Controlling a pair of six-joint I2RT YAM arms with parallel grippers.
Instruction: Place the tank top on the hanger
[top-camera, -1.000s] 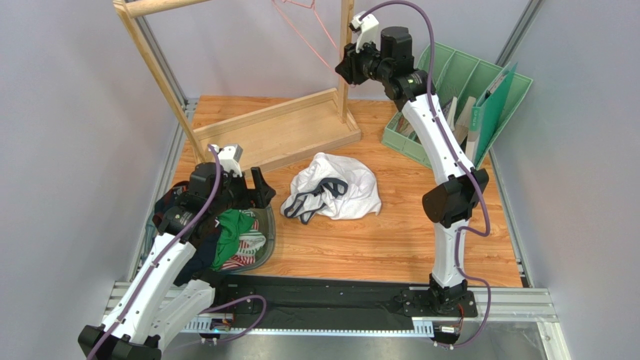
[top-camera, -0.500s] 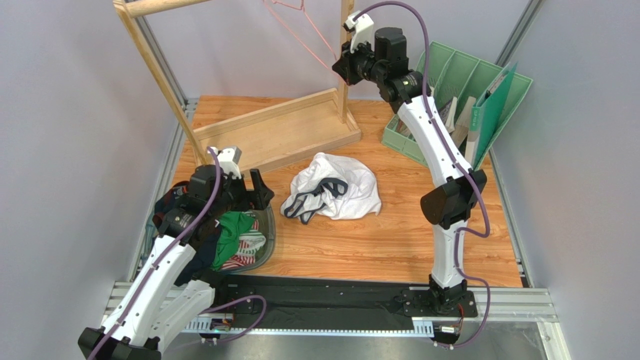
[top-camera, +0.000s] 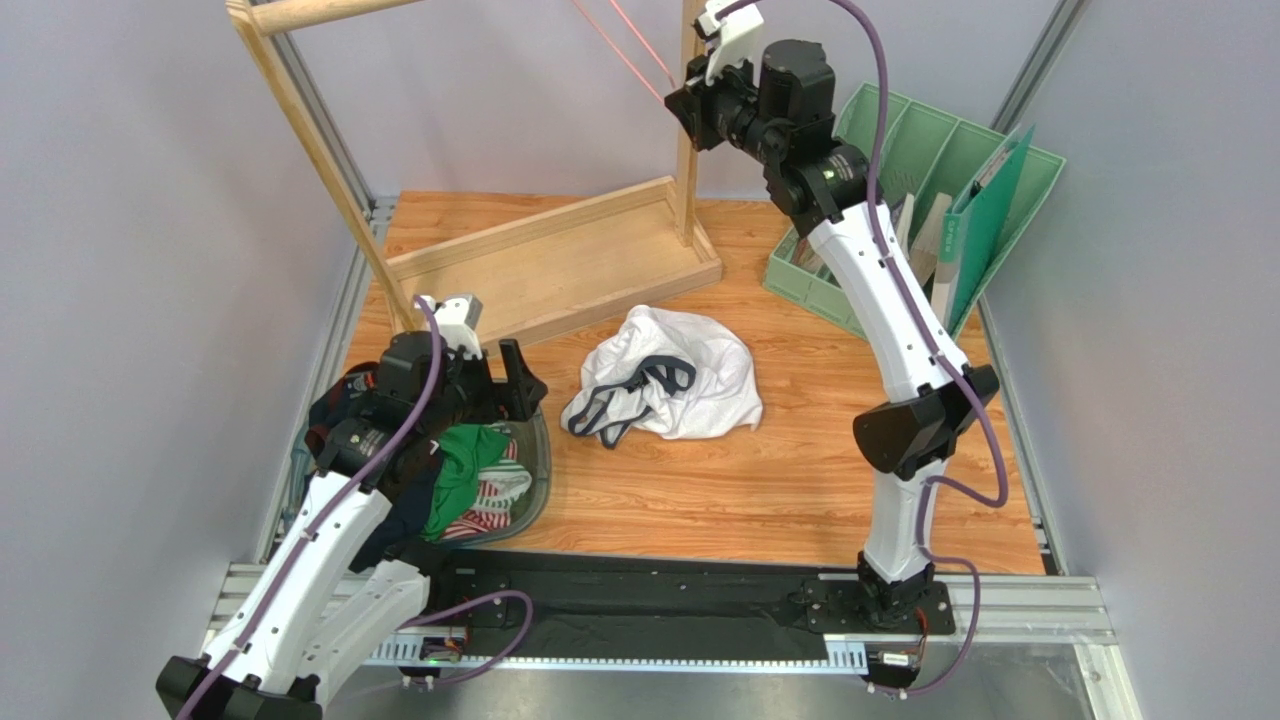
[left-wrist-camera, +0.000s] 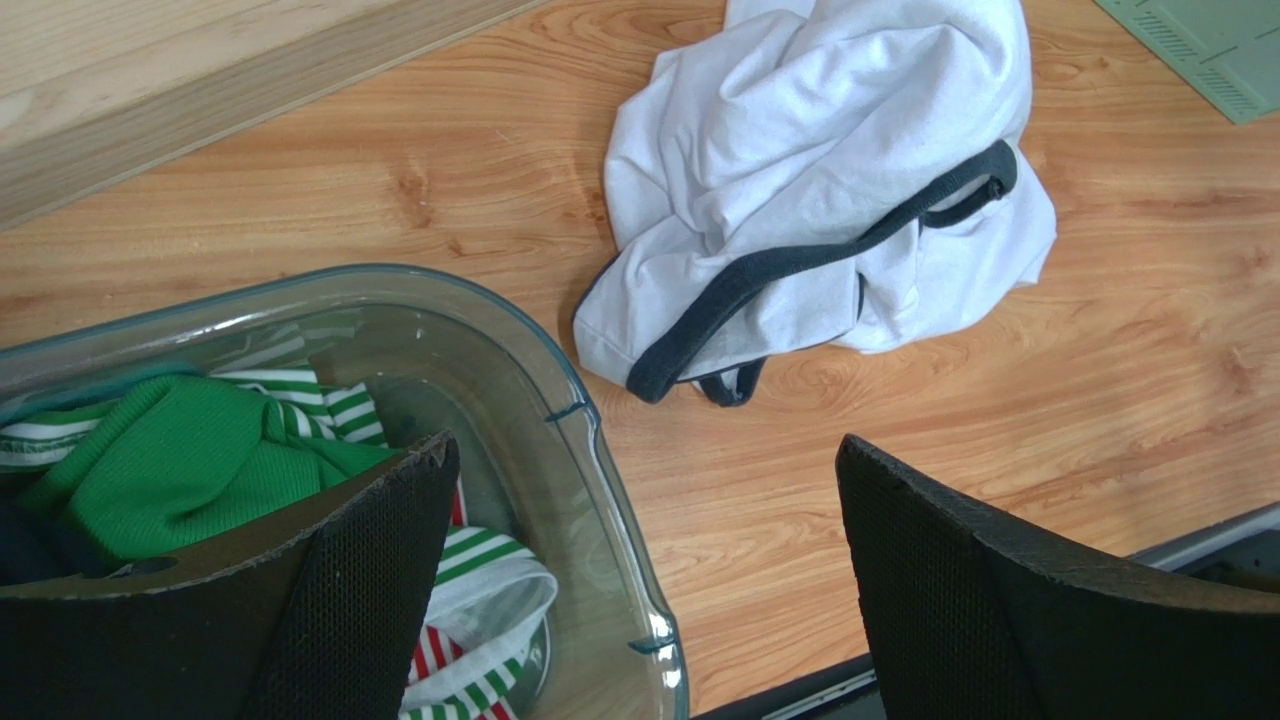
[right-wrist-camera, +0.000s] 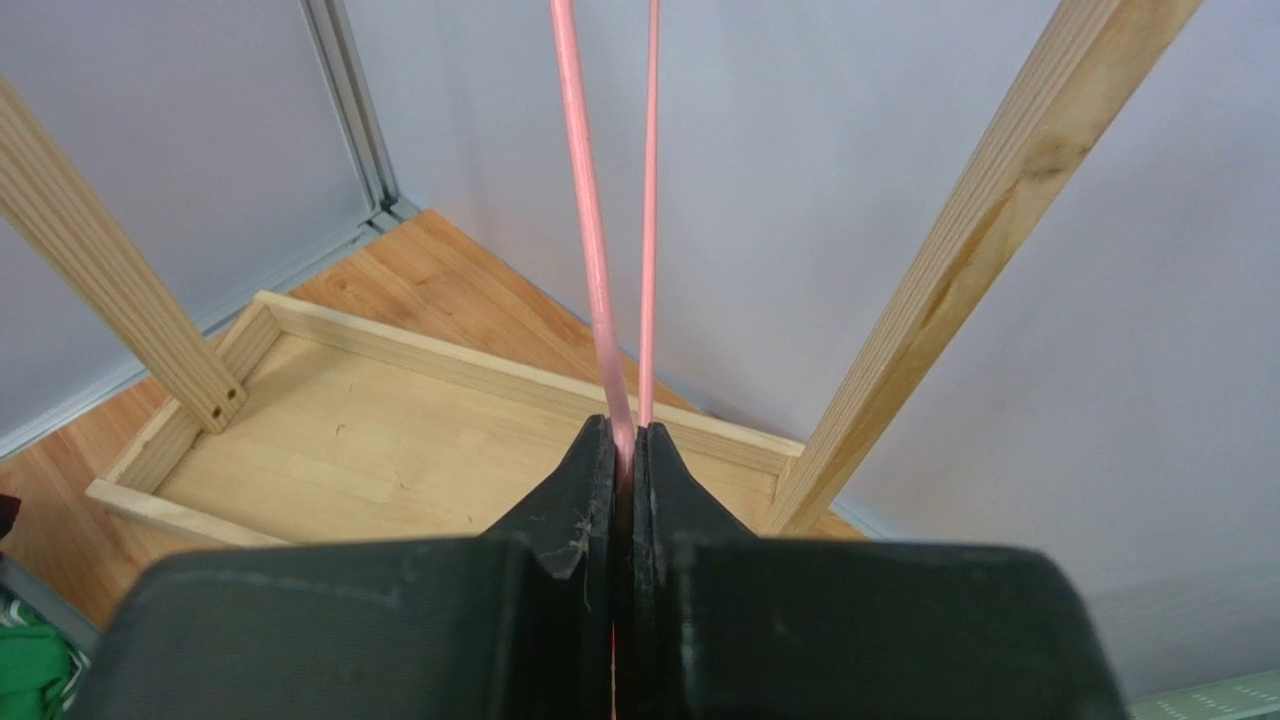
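Observation:
The tank top (top-camera: 669, 375) lies crumpled on the wooden table, white with dark navy trim; it also shows in the left wrist view (left-wrist-camera: 819, 195). The pink wire hanger (top-camera: 628, 45) hangs high at the back, mostly out of the top view. My right gripper (top-camera: 679, 108) is shut on the hanger's corner; in the right wrist view its two pink wires (right-wrist-camera: 598, 240) run up from the closed gripper (right-wrist-camera: 624, 450). My left gripper (top-camera: 519, 387) is open and empty above the basin's rim, left of the tank top; it also shows in the left wrist view (left-wrist-camera: 646, 570).
A wooden rack frame (top-camera: 556, 255) stands at the back. A clear basin (top-camera: 534, 465) at left holds a green garment (top-camera: 469, 458) and dark clothes. A green organiser tray (top-camera: 917, 180) with folders stands at the back right.
My right gripper has risen with the hanger, lifting it higher towards the top edge of the view. The left arm and the tank top have not moved.

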